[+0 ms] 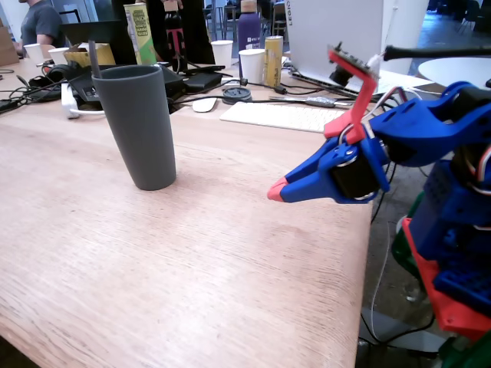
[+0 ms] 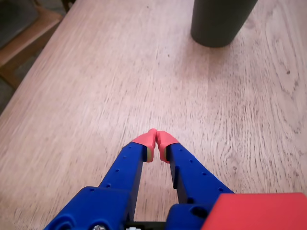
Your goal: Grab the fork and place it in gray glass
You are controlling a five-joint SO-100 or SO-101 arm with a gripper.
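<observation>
Currently a handle, likely the fork's, visible in the gray glass in the fixed view; pincer (image 2: 156, 139) closed on nothing above the table (image 1: 176, 261), gray glass (image 1: 138, 126) upright toward far edge, likely light and tippable.

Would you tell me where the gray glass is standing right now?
The gray glass stands upright on the wooden table, left of the gripper in the fixed view, in front of the desk clutter.

Gray glass (image 1: 140, 126) upright on the worktop (image 1: 192, 268), hand (image 1: 276, 190) to its right in the fixed view, well apart, keyboard (image 1: 284, 116) behind both.
</observation>
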